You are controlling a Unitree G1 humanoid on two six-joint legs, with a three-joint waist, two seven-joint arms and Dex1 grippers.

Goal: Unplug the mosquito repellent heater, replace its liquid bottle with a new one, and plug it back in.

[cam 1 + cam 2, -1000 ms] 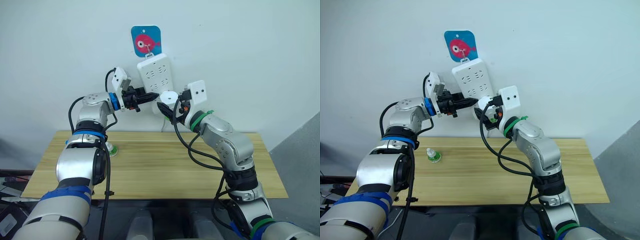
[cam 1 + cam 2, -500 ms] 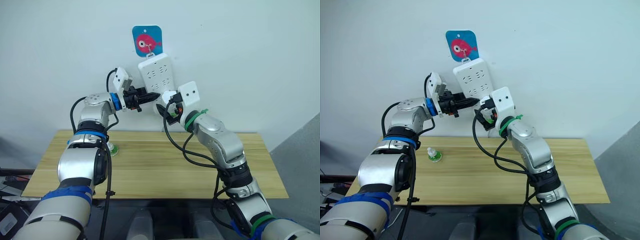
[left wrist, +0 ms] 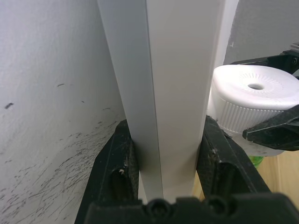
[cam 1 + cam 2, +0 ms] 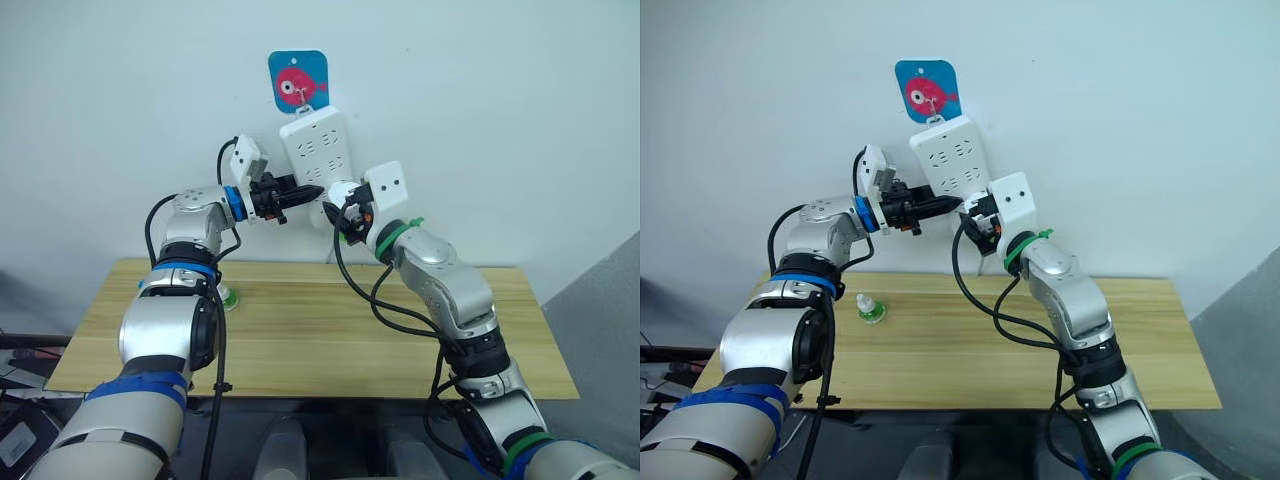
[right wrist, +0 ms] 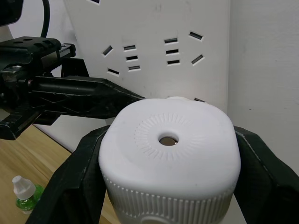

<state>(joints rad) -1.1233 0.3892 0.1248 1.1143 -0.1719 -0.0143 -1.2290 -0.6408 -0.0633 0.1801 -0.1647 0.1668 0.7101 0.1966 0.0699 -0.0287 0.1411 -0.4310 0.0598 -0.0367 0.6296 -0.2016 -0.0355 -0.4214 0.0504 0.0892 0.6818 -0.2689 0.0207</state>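
Ribbed rounded white heater (image 5: 169,163) in right pincer (image 5: 163,186).

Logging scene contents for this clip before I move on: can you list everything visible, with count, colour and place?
Mosquito repellent heater: one, white, held against the lower end of the power strip.
Power strip: one, white, hanging tilted on the wall.
Fish tag: one, blue with a pink fish, on the wall above the strip.
Liquid bottles: two, one showing green under the heater, one green with a white cap, upright on the table's left side.
Table: one, light wood, against the wall.
Wall: pale, behind everything.
Left gripper: black fingers clamped across the power strip's edges.
Right gripper: black fingers shut on the heater's sides.
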